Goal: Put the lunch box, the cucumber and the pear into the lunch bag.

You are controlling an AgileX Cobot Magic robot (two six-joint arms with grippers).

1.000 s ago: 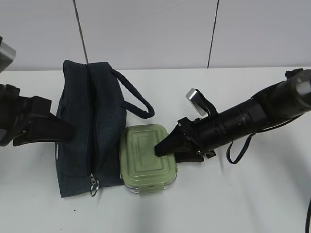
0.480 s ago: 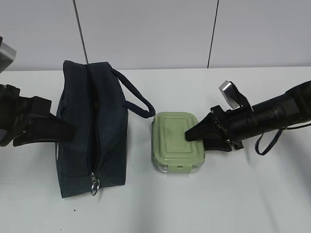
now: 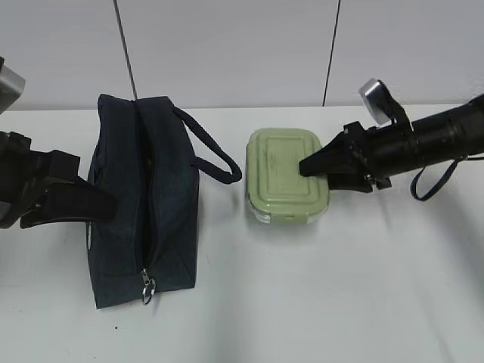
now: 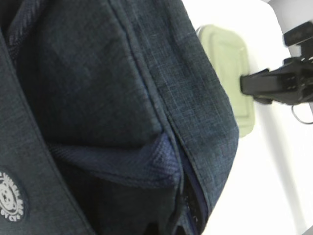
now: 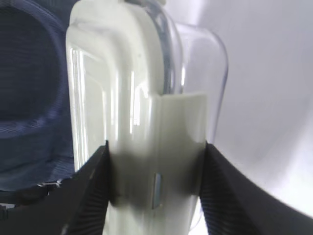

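Observation:
The dark navy lunch bag (image 3: 140,204) lies on the white table with its top zipper open; it fills the left wrist view (image 4: 98,98). My left gripper (image 3: 104,206) presses into the bag's left side and looks shut on its fabric; its jaws are hidden in the wrist view. My right gripper (image 3: 306,168) is shut on the right end of the sage-green lunch box (image 3: 286,175), holding it level to the right of the bag. In the right wrist view the fingers (image 5: 93,186) clamp the box (image 5: 146,127) at its clip. The cucumber and pear are out of view.
The bag's loop handle (image 3: 219,159) sticks out to the right, toward the box. The metal ring zipper pull (image 3: 147,286) hangs at the bag's near end. A grey wall stands behind the table. A black cable loop (image 3: 435,181) hangs under the right arm.
My right gripper has carried the lunch box away from the bag's side, to the right and toward the back of the table. The left gripper and the bag have not moved.

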